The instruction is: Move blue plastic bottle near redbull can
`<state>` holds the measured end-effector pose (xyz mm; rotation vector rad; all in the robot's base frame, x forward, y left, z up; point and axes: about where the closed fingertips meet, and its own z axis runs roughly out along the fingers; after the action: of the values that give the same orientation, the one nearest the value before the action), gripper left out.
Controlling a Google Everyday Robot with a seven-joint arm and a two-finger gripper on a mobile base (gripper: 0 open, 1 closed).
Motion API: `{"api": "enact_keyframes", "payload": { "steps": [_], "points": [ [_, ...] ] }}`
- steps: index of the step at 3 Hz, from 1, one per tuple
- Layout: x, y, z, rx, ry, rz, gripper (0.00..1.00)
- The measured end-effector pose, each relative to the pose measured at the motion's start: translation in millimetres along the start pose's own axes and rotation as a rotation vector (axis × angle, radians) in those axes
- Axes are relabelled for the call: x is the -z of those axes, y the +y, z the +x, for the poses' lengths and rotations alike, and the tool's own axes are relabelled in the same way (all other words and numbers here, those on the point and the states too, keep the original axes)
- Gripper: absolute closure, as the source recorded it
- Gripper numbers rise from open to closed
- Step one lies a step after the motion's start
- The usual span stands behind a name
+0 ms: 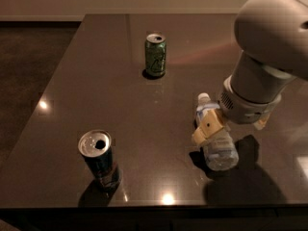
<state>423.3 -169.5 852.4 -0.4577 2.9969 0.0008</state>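
Observation:
The blue plastic bottle (216, 141) lies on its side at the right of the dark table (96, 85), white cap (203, 98) pointing away from me. My gripper (228, 131) hangs over the bottle's middle and is open, with one tan finger (207, 127) at the bottle's left side and the other mostly hidden behind the wrist at the right. The redbull can (100, 160) stands upright near the front left edge, far to the left of the bottle.
A green can (155, 55) stands upright at the back middle of the table. The large grey arm (269, 47) fills the upper right. The table's front edge runs just below the redbull can; the floor lies to the left.

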Motion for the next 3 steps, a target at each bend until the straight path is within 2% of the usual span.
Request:
{"api": "enact_keyframes", "payload": {
  "steps": [1, 2, 3],
  "points": [
    [-4.6, 8.7, -4.7, 0.027, 0.024, -0.002, 0.38],
    [-2.3, 21.4, -15.5, 0.088, 0.048, 0.012, 0.69],
    [4.0, 40.9, -36.7, 0.209, 0.059, 0.015, 0.99]
  ]
}}
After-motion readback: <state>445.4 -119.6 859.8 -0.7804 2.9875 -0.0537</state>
